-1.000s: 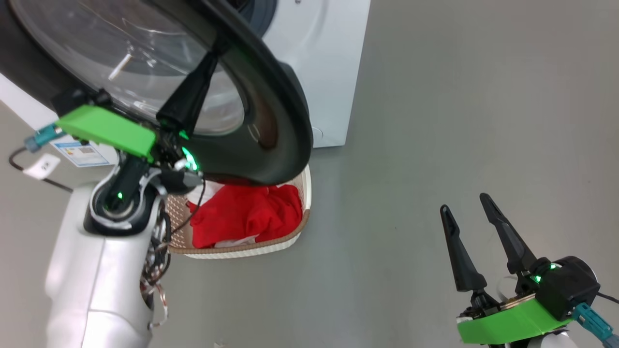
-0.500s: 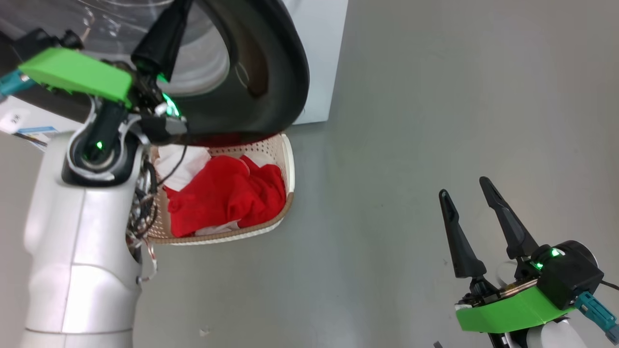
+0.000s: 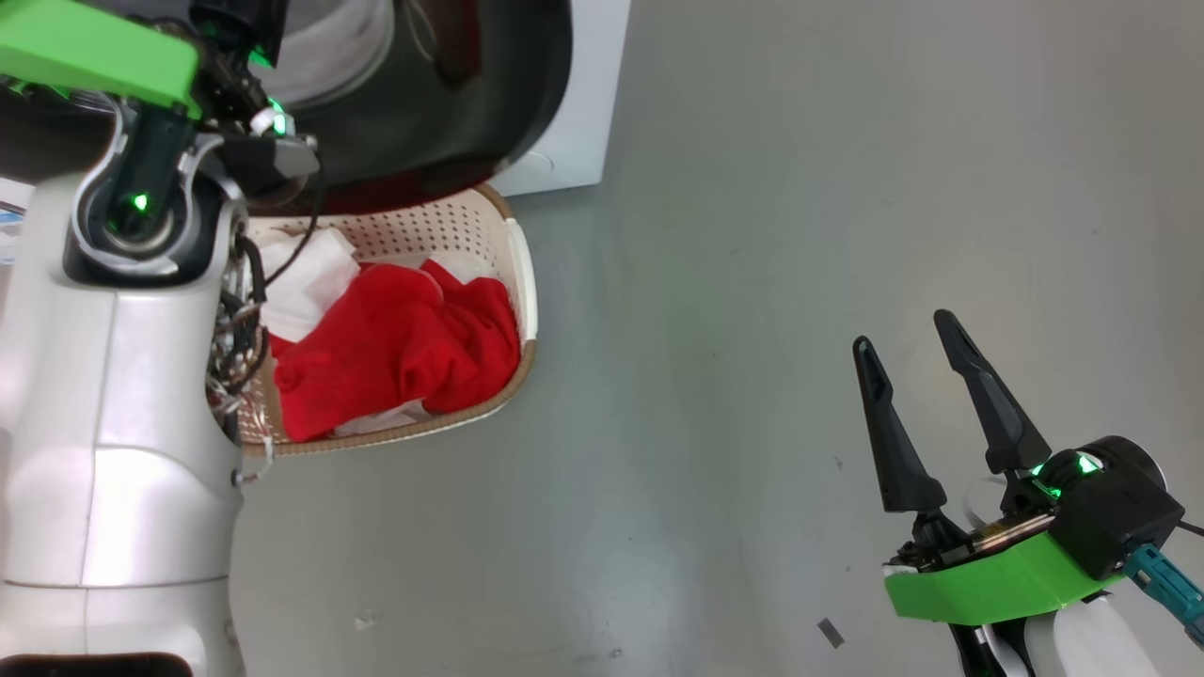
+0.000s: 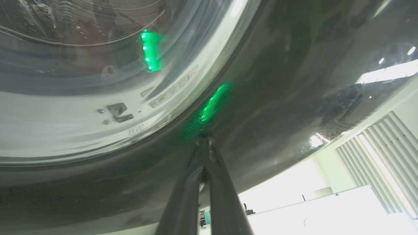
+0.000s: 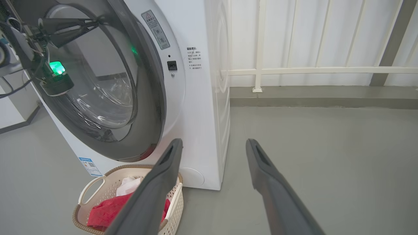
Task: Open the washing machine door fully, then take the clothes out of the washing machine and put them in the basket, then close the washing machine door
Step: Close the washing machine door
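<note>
The washing machine door (image 3: 470,122) stands partly open, its black rim hanging over the basket's far edge. My left gripper (image 4: 204,140) is shut, empty, with its tips pressed on the door's (image 4: 277,98) glossy rim beside the glass. From the right wrist it (image 5: 94,22) shows against the door (image 5: 147,107) of the white washing machine (image 5: 202,114). The basket (image 3: 522,282) on the floor holds the red clothes (image 3: 395,357) and a white cloth (image 3: 306,287). My right gripper (image 3: 901,329) hovers open and empty over the floor, well to the right.
My pale left forearm (image 3: 122,376) rises beside the basket's left side. A white railing (image 5: 294,70) and slatted wall stand behind the machine's right. Grey floor stretches to the right, with a small scrap (image 3: 831,632) near my right gripper.
The head view has shifted. The door, with my left gripper against it, has swung back toward the machine and uncovers more of the basket. The right gripper stays open and has moved slightly.
</note>
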Controlling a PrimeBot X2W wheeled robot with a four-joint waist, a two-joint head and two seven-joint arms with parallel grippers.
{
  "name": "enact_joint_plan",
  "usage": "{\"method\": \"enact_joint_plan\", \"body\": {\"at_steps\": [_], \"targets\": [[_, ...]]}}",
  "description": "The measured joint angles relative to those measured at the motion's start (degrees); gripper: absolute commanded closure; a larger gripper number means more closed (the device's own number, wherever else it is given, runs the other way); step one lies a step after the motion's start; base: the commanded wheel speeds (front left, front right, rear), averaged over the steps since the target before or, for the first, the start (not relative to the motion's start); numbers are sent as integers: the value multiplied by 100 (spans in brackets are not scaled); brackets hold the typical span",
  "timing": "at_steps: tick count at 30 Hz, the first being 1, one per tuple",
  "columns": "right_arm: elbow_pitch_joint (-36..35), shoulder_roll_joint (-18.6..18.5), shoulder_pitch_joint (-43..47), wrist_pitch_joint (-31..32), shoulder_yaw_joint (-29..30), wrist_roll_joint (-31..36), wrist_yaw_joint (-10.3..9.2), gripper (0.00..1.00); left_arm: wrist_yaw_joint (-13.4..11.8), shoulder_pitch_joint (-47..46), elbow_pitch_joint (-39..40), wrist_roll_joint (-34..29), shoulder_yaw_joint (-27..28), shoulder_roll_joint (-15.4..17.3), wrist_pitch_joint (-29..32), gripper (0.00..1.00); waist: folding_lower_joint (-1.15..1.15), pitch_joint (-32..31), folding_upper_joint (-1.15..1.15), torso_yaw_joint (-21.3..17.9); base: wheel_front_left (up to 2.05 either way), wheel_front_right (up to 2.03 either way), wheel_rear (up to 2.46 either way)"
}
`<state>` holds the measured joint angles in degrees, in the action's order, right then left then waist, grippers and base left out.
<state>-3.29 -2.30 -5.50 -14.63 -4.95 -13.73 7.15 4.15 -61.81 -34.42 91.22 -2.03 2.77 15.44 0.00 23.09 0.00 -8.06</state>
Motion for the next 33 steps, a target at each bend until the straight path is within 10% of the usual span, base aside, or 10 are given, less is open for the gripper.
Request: {"method": "enact_joint_plan", "body": {"at_steps": [24,26,33], "targets": [[27,0,-61,0,45,-41,0,0,250,91,34,-48,-81,1,194,100,0,-77,0,-57,0,0,0],[36,-2,-60,0,78,-41,0,0,250,308,166,-68,-124,0,177,0,0,-134,0,-20,0,0,0],[87,-4,-49,0,176,-41,0,0,252,1107,746,-1076,-514,237,-489,0,0,-381,0,128,0,0,0]]}}
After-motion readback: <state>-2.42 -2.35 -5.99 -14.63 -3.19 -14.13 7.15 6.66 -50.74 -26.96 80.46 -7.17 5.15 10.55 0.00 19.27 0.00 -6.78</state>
